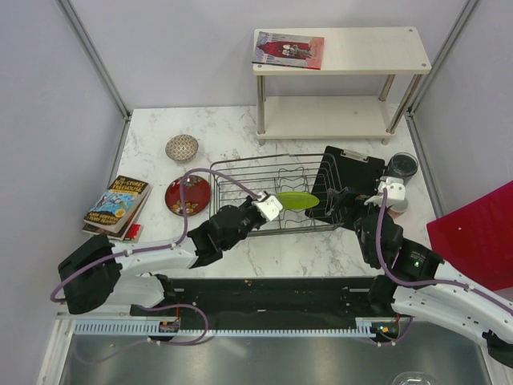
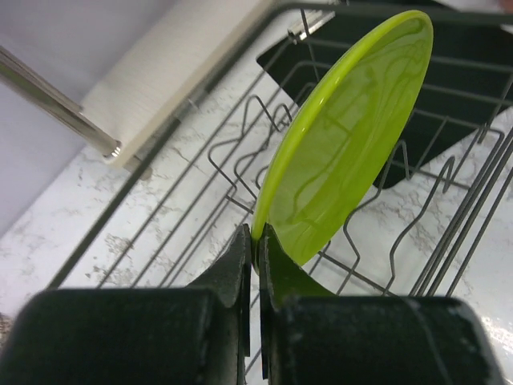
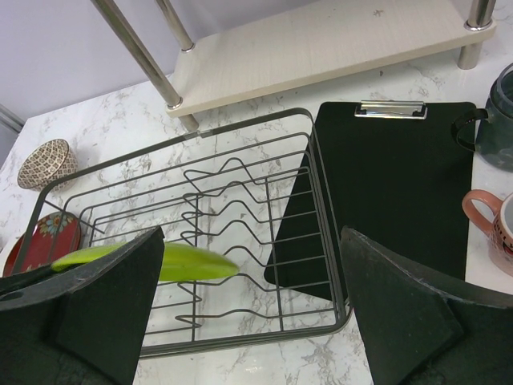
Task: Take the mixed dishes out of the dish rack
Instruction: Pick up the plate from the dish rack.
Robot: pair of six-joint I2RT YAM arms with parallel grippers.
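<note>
My left pincer (image 2: 256, 241) nearly shut, pinching rim of one lime-green round plate (image 2: 345, 144), tilted over one dark wire dish rack (image 1: 240, 172). My right pincer (image 3: 248, 249) wide, empty. On white marble table (image 1: 152, 132), outside rack: one red patterned dish (image 1: 187, 195), one grey-beige patterned bowl (image 1: 182, 147), one dark cup (image 3: 497, 112), one pink cup (image 3: 490, 228).

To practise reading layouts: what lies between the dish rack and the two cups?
A black clipboard, one corner overlapping the rack, with the dark cup and pink cup beyond; clearest in the right wrist view.

Plate (image 1: 296, 200) in my left gripper (image 2: 256, 241), over the dish rack (image 1: 264, 163). From the rack: clipboard (image 1: 353, 172) at 3 o'clock, cup (image 1: 402, 165) beyond; dish (image 1: 187, 195) at 9, bowl (image 1: 182, 147) at 10, books (image 1: 118, 207) farther left.
</note>
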